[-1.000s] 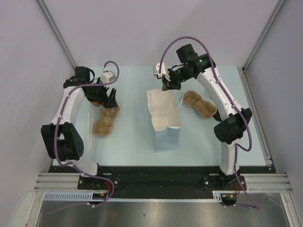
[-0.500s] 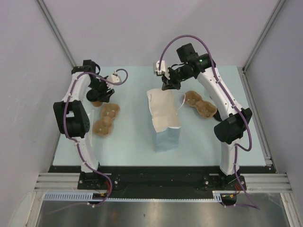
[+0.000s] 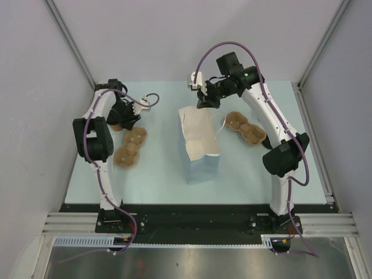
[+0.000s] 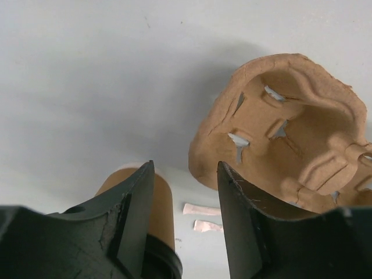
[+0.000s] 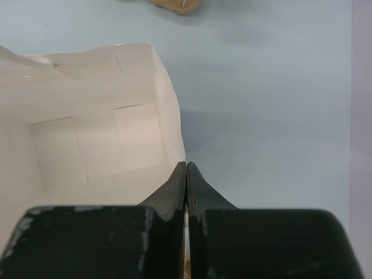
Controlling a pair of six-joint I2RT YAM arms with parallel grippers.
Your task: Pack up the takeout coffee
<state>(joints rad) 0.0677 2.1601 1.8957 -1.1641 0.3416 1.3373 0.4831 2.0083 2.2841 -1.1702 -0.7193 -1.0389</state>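
Left pincer (image 4: 186,167): has swung across to the cup. Its jaws have narrowed from wide to about half open and grip nothing yet.
Coffee cup (image 4: 164,200): on the table (image 4: 87,70), partly between the jaws and close against one finger. The other finger is clear of it.
Carrier (image 4: 285,128): just beyond the pincer, empty.
Right pincer (image 5: 186,167): still pinched tight on the rim of the bag (image 5: 87,139).
Meaning: the grab looks under way; nothing is packed so far.
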